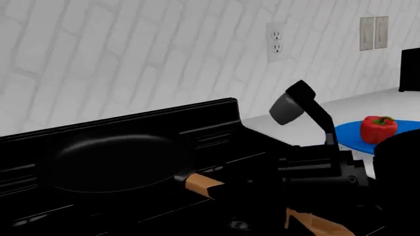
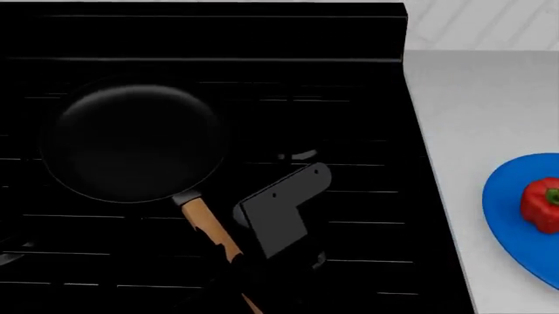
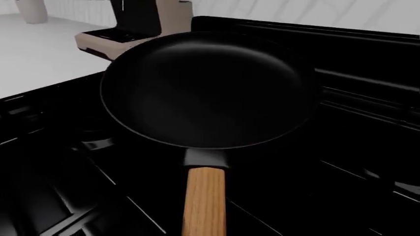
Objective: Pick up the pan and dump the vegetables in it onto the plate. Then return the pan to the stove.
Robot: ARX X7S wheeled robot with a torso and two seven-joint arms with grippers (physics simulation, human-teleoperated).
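Your round shallow black frying pan (image 2: 131, 144) is held empty in the air above the big black gas stove (image 2: 349, 85), in the left half of the head view, with its light-brown wooden handle running down toward the lower middle of the frame. Its inside is smooth and dark, with only a soft grey shine.

The small glossy red bell pepper (image 2: 543, 204) lies on the large flat bright-blue plate (image 2: 502, 216), at the right edge of the head view, on the pale grey counter (image 2: 472, 104) beside the stove.

The right arm's gripper (image 2: 262, 261) is over the wooden handle, low in the head view. Here everything is black on black, so you cannot tell how far the jaws stand apart.

The right wrist view shows the pan from close, filling the upper middle. The left wrist view adds a white wall socket (image 1: 276, 41) at upper right. The left gripper does not appear anywhere.
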